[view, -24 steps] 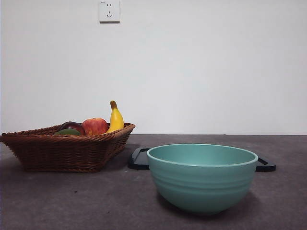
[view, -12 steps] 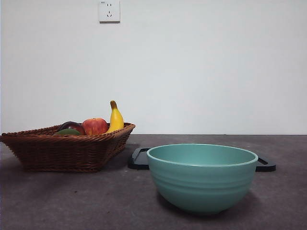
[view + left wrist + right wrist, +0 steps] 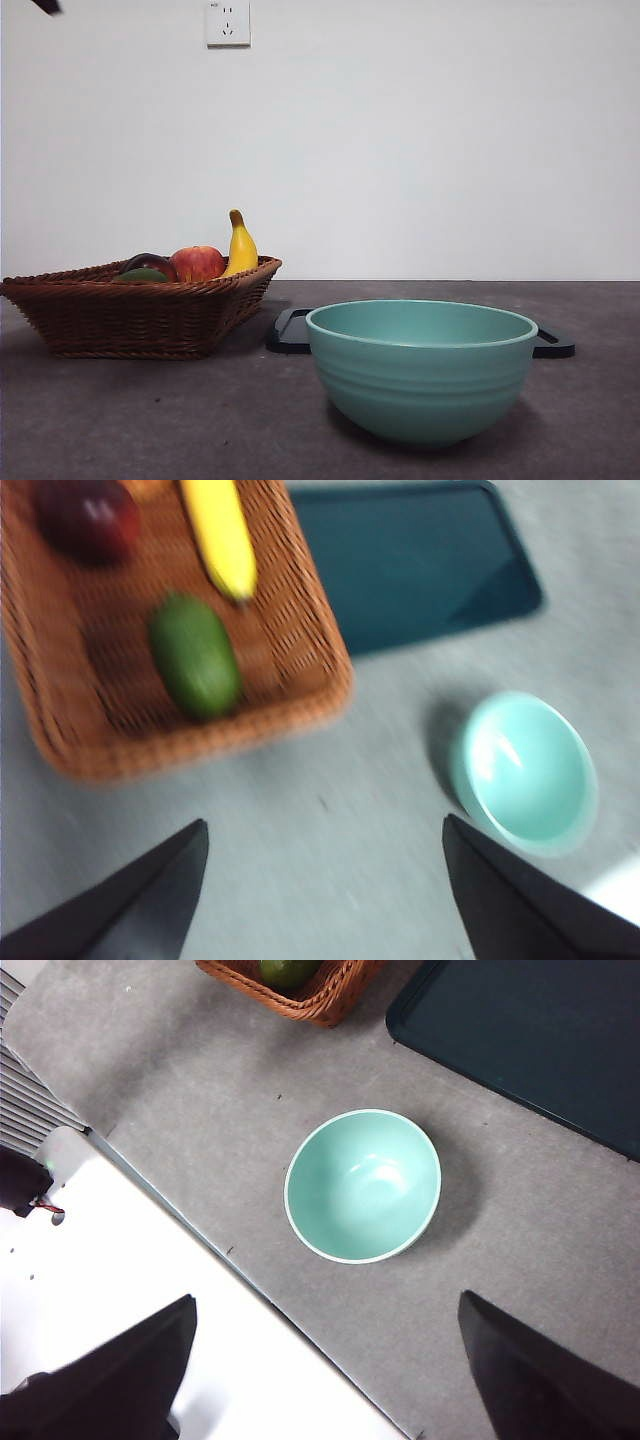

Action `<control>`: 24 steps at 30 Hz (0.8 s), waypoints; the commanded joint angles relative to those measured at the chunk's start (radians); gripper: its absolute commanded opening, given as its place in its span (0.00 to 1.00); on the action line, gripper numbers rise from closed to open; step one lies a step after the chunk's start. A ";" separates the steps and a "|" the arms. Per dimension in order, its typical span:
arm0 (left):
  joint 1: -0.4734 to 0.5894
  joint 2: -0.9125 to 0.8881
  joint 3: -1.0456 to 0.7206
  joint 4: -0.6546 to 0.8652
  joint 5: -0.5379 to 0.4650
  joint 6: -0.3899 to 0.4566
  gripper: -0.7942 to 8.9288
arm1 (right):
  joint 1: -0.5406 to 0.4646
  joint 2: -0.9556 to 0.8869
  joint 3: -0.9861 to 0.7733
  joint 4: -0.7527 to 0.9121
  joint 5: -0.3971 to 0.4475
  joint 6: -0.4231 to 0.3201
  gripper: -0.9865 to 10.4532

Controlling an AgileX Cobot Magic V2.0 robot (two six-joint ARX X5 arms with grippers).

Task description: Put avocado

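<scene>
Nearest the front cam: a teal bowl (image 3: 421,368), empty, upright on a grey table (image 3: 150,420). Just behind it lies a flat dark tray (image 3: 291,333), w/ only its ends showing past the bowl. Further back & to one side sits a brown wicker basket (image 3: 130,312) holding the fruit.

The avocado (image 3: 195,667) lies on its side on the basket floor, green & oval, apart from the rest. A yellow banana (image 3: 222,535) lies near it; a dark purple-red fruit (image 3: 86,518) sits toward a far corner. In the front cam a red apple (image 3: 198,263) also shows over the rim.

Left gripper (image 3: 325,865): high above the table edge near the basket, jaws spread wide, holding nothing. View is blurred. Right gripper (image 3: 328,1355): high over the bowl side, jaws also wide apart, empty; it looks like the waiting arm.

Judged step: reach for the avocado w/ the left arm. To do it well, come straight down over the fruit & close across its narrow width, not its length. Likely obstacles: the basket wall close beside it, and the banana tip nearby. Path from basket toward bowl or tray looks unobstructed.
</scene>
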 commanded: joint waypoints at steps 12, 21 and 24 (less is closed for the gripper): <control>-0.100 0.446 0.150 0.122 -0.269 -0.005 0.47 | 0.005 0.006 0.019 0.010 -0.002 0.003 0.45; -0.107 0.621 0.150 0.245 -0.335 -0.005 0.47 | 0.005 0.006 0.019 0.010 -0.001 0.003 0.45; -0.107 0.666 0.150 0.266 -0.336 -0.005 0.47 | 0.005 0.006 0.019 0.010 -0.001 0.003 0.45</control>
